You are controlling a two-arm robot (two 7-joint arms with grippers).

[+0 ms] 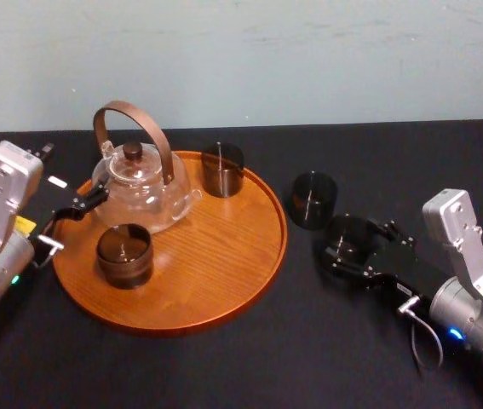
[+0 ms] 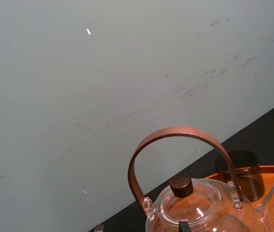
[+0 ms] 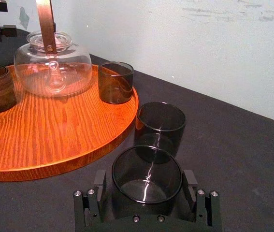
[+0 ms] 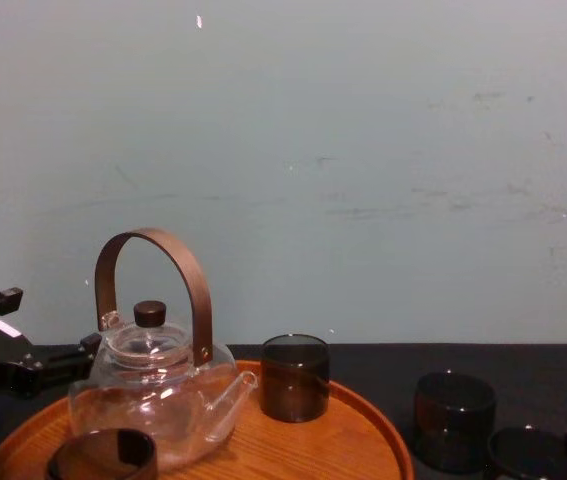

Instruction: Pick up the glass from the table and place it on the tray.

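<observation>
Pale wall [image 1: 309, 60], scuffed, behind a matte black table [image 1: 224, 366]. Tray [image 1: 224, 290]: round, orange-brown wood with a low rim, set left of centre. On it are held a clear teapot [image 1: 143, 187] with an arched brown handle, a brown cup [image 1: 124, 254] at the near left, and a second glass [image 1: 222, 169] at the far edge. Glass [image 1: 349, 239]: short, straight-walled cylinder of smoky dark tint, upright and empty, placed on the table's right part, off the tray and apart from its rim. It is between the open fingers of the right gripper [image 3: 145, 178], one finger to each side, not gripped. It is not lifted. A third glass [image 1: 313, 198], alike in form, is stood just beyond it, beside the tray. Left gripper [image 1: 83, 204]: held at the tray's left edge near the teapot; it is open and empty.
</observation>
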